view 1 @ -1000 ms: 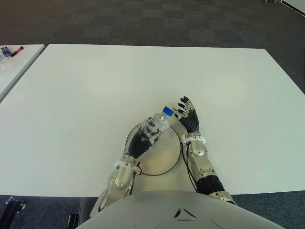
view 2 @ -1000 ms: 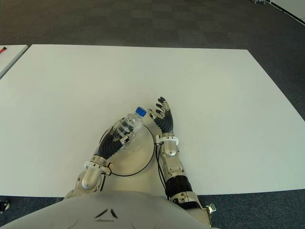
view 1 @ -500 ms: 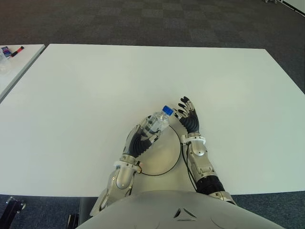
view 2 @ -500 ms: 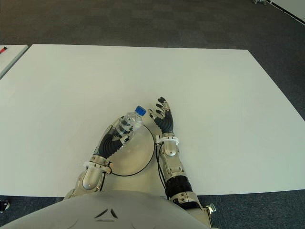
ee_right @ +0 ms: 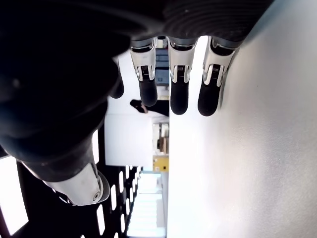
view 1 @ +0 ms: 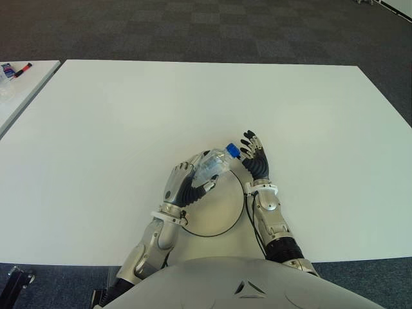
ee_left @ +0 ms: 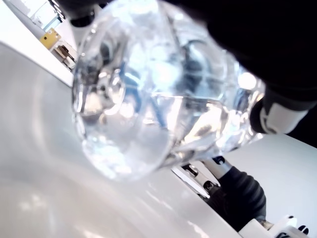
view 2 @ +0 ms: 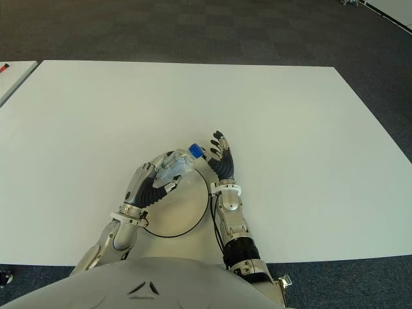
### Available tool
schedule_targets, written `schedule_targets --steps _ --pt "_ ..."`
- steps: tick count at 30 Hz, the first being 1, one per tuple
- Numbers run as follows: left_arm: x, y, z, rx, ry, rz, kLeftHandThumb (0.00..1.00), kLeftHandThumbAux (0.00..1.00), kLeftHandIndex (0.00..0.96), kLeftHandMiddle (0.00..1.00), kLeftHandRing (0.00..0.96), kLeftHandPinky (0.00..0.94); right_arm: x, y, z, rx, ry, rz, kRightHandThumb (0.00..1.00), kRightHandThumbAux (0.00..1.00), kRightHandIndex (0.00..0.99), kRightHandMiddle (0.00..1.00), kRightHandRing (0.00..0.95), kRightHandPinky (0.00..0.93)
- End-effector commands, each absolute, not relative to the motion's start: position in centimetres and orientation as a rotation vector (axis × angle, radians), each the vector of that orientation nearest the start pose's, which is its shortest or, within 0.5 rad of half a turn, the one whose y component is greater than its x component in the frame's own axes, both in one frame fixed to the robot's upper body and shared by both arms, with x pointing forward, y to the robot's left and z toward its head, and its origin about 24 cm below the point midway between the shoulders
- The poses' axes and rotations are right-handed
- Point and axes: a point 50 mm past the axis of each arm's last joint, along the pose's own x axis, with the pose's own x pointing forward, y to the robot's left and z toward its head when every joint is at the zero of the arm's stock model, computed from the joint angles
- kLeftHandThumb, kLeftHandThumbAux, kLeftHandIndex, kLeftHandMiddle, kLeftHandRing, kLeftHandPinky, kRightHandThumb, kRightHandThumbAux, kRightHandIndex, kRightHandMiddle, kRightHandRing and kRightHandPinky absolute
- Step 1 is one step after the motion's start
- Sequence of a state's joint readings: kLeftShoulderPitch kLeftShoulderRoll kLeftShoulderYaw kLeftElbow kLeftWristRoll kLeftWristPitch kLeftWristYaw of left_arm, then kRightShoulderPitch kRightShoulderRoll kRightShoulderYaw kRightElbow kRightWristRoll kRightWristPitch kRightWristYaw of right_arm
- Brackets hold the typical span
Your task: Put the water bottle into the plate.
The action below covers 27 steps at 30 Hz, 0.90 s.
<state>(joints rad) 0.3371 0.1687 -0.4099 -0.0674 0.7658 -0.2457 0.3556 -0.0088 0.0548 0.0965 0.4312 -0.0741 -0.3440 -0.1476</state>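
A clear water bottle with a blue cap is tilted over the far rim of the white, dark-rimmed plate near the table's front edge. My left hand is shut on its body and holds it above the plate; in the left wrist view the bottle fills the picture just over the plate's white surface. My right hand shows just right of the plate, fingers spread, its fingertips holding nothing. The blue cap points at that hand.
The white table stretches wide on all sides of the plate. A second white table at the far left carries a few small items. Dark carpet lies beyond.
My left hand has turned over and tipped the bottle down toward lying flat, the cap swinging right toward my right hand. The right hand has not moved.
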Motion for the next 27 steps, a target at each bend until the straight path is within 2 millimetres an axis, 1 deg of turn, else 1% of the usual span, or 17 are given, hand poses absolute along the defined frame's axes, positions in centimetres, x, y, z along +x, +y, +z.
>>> schedule_targets --steps 1,15,24,27 --pt "16.01 9.72 0.21 0.77 -0.178 -0.2 0.854 0.667 0.398 0.534 0.861 0.849 23.2 -10.96 -2.97 0.006 0.136 -0.019 0.393 0.761 0.088 0.126 0.149 0.217" --pt "16.19 9.8 0.44 0.764 -0.184 -0.177 0.855 0.666 0.401 0.539 0.863 0.848 23.25 -10.86 -2.91 0.003 0.135 -0.018 0.373 0.755 0.082 0.13 0.152 0.215" --pt "16.28 9.79 0.71 0.722 -0.189 -0.146 0.854 0.666 0.401 0.543 0.842 0.805 23.29 -10.86 -2.91 -0.005 0.135 -0.017 0.364 0.756 0.083 0.133 0.155 0.221" --pt "16.32 9.81 0.72 0.721 -0.186 -0.146 0.854 0.666 0.401 0.541 0.822 0.768 23.31 -10.85 -2.91 -0.009 0.134 -0.018 0.363 0.758 0.084 0.135 0.158 0.223"
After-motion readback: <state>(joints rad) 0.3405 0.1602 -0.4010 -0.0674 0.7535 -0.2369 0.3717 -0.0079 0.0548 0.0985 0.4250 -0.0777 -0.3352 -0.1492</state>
